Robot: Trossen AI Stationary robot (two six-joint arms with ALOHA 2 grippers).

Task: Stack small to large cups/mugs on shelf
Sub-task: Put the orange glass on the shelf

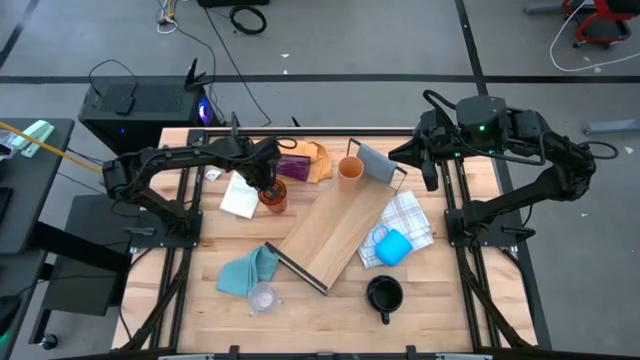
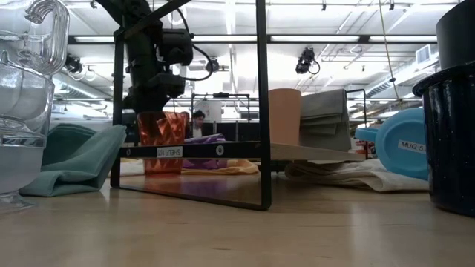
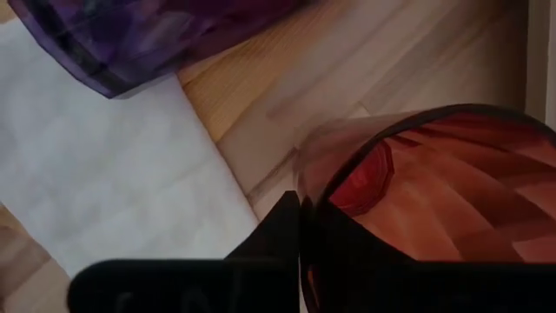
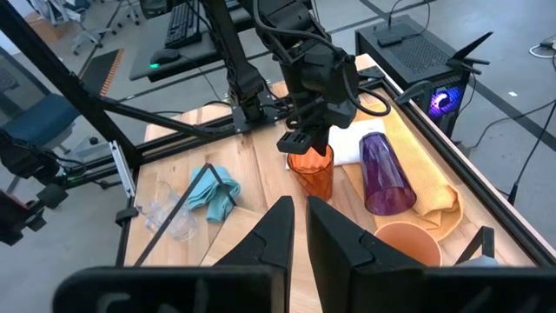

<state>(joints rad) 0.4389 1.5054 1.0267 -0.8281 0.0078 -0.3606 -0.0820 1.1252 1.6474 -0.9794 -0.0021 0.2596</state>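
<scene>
Wooden tabletop [image 1: 440, 300], lab floor beyond. Left gripper [image 1: 268, 182] clamps rim of amber translucent faceted cup [image 1: 273, 197], upright on table just beside long light-wood shelf board [image 1: 335, 232] w/ black end frames. Purple faceted tumbler [image 4: 382, 174] lies on its side nearby. Tan cup [image 1: 350, 168] stands on shelf's far end. Right gripper [image 4: 300, 228] waits at table's right, fingers nearly together, empty.

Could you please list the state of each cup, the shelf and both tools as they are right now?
Amber cup: upright, rim gripped by left tool.
Purple tumbler: on its side.
Tan cup: upright on shelf.
Light blue mug: on its side.
Black cup: upright.
Clear cup: upright.
Right tool: slightly open, empty.
</scene>
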